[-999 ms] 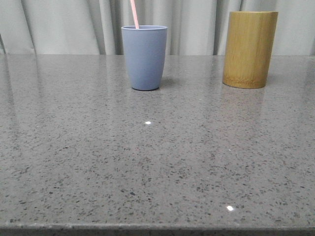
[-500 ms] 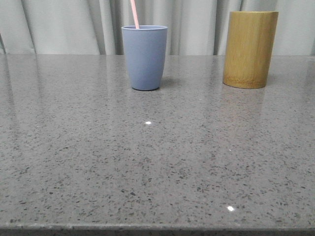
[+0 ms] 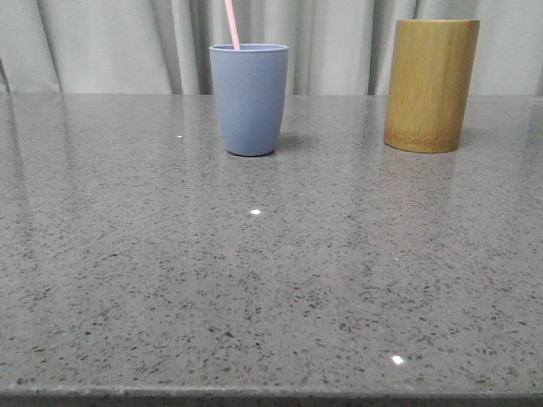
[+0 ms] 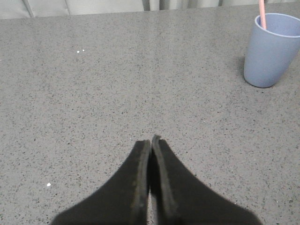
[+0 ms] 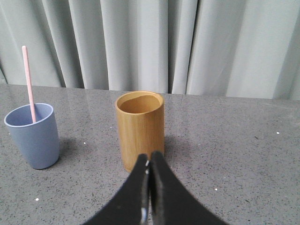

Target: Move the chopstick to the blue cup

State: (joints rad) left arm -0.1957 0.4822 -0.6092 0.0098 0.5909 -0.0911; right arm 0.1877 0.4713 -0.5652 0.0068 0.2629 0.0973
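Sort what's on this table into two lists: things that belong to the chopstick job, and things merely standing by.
Job:
- thin pale pink chopstick, standing in the cup
- matte blue-grey tumbler cup

Standing by:
- tall yellow-brown bamboo cylinder, open-topped, apart from the cup

The right gripper (image 5: 149,171), jaws pressed together, points at the bamboo cup (image 5: 140,129); at nine o'clock, the blue cup (image 5: 33,136) holds the chopstick (image 5: 28,82).

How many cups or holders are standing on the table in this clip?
2. The blue cup stands at the back, left of centre, with the chopstick in it. The bamboo cylinder stands to its right, apart from it.
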